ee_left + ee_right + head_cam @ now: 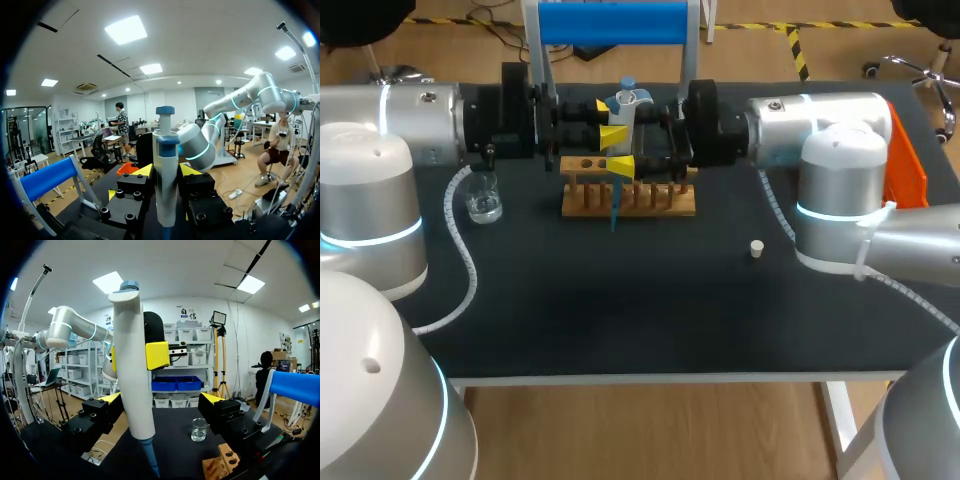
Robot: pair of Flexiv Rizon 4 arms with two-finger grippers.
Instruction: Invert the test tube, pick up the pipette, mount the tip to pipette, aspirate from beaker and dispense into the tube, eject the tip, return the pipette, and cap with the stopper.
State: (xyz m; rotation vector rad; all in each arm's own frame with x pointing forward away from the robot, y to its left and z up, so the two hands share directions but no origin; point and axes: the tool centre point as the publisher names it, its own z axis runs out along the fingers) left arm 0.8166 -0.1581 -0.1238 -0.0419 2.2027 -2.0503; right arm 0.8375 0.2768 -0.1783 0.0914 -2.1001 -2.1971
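A white pipette with a blue cap [626, 103] hangs upright over the wooden rack [665, 200], its blue tip [615, 208] pointing down in front of the rack. My left gripper [609, 120] is shut on the pipette body [166, 175], a yellow tip on either side. My right gripper [632, 138] is open, its fingers standing wide on both sides of the pipette [134, 370] without touching it; my right gripper [162, 399] sees the blue tip [150, 456] below. The glass beaker [483, 200] stands left of the rack. The white stopper [757, 248] lies to the right.
A stand with a blue crossbar [613, 22] rises at the table's far edge behind the rack. An orange bin [906, 160] sits at the right edge. The beaker [199, 430] and the rack's end [223, 462] lie ahead of my right gripper.
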